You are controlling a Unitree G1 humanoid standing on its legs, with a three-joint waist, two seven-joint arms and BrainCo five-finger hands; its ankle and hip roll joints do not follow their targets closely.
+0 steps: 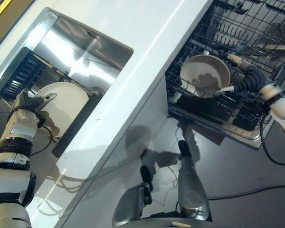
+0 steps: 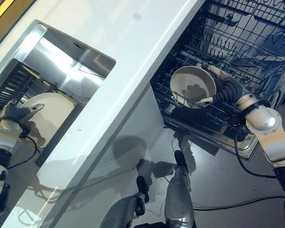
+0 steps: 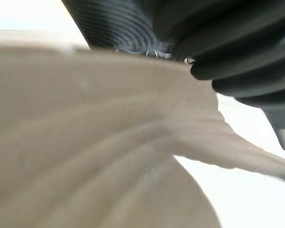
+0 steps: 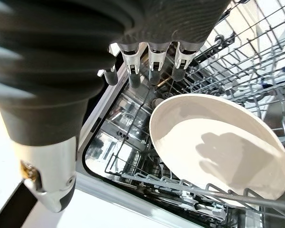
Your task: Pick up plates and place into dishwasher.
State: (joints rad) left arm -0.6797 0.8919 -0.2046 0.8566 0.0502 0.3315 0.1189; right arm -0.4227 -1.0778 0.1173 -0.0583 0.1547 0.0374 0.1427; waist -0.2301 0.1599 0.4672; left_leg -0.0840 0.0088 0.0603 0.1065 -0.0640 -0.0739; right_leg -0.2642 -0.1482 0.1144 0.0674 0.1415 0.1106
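A white plate leans in the sink at the left. My left hand is open around its near rim, thumb over the plate's face and the other fingers behind it; in the left wrist view the plate lies right against the hand. A second white plate stands on edge in the dishwasher's lower rack. My right hand hovers just right of that plate, open, with its straight fingers apart from the rim.
A long white counter runs between the sink and the dishwasher. A dark ribbed drying rack sits at the sink's left end. Wire tines and upper baskets crowd the rack beyond the plate. Dark floor lies below.
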